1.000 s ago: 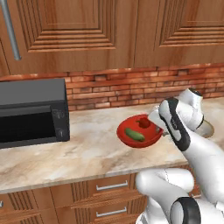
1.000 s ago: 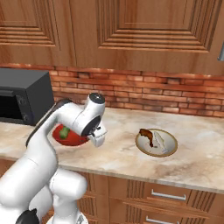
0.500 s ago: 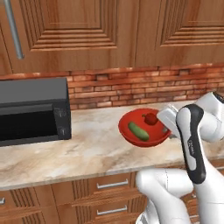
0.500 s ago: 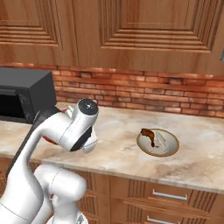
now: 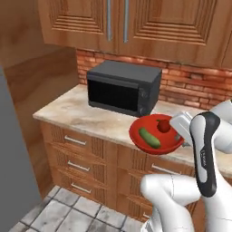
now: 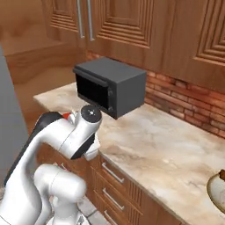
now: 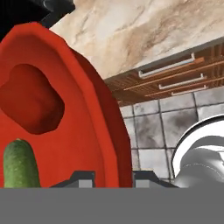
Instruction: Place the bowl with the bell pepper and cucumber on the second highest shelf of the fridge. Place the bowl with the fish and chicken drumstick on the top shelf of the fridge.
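A red bowl (image 5: pixel 146 145) holds a green cucumber (image 5: pixel 149 137) and a red bell pepper (image 5: pixel 163 126). It hangs in the air in front of the counter edge, above the drawers. My gripper (image 5: pixel 179 128) is shut on its right rim. In the hand view the bowl (image 7: pixel 94 113) stands on edge between my fingertips (image 7: pixel 82 177), with the pepper (image 7: pixel 33 100) and cucumber (image 7: pixel 18 164) inside. A sliver of the red bowl (image 6: pixel 66 115) peeks past my arm in the right base view. The second bowl (image 6: pixel 217 191), with a brown piece of food, sits on the counter at the far right edge.
A black microwave (image 5: pixel 122 88) stands on the marble counter (image 6: pixel 167 149) under wooden wall cabinets. A grey fridge side (image 5: pixel 13 158) rises at the far left beside a wood panel. Drawers (image 5: pixel 74 149) and a tiled floor (image 5: pixel 68 217) lie below.
The whole scene has shifted as the base turned left: microwave and fridge side now in view. The red bowl has come off the counter and rides in my gripper.
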Tool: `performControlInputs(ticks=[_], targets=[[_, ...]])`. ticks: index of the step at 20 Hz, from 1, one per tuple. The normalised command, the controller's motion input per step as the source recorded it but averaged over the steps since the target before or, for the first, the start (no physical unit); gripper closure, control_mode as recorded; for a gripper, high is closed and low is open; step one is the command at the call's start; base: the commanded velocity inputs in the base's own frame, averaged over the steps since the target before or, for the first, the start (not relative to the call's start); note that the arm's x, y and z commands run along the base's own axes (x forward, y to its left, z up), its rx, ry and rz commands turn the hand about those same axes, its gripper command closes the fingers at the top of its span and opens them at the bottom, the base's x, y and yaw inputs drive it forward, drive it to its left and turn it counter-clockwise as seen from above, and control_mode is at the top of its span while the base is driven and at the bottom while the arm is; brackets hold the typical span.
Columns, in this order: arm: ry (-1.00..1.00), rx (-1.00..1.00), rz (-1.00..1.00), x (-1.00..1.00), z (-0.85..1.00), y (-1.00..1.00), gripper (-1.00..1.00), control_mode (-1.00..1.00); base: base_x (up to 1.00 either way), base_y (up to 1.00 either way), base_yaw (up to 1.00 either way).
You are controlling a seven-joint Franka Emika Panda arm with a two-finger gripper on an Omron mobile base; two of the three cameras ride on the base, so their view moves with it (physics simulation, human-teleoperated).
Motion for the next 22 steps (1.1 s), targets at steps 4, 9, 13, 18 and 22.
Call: performControlInputs(ticks=[4, 9, 13, 18, 22], targets=[[0.00, 0.00, 0.00, 0.00, 0.00, 0.00, 1.00, 1.00, 0.00, 0.74, 0.85], [0.00, 0.00, 0.00, 0.00, 0.00, 0.00, 1.00, 1.00, 0.54, 1.00, 0.44], [0.00, 0.00, 0.00, 0.00, 0.00, 0.00, 1.00, 1.00, 0.97, 1.00, 0.17], [0.00, 0.00, 0.00, 0.00, 0.00, 0.00, 1.00, 1.00, 0.22, 1.00, 0.33], [0.00, 0.00, 0.00, 0.00, 0.00, 0.00, 1.00, 1.00, -0.56, 1.00, 0.43]])
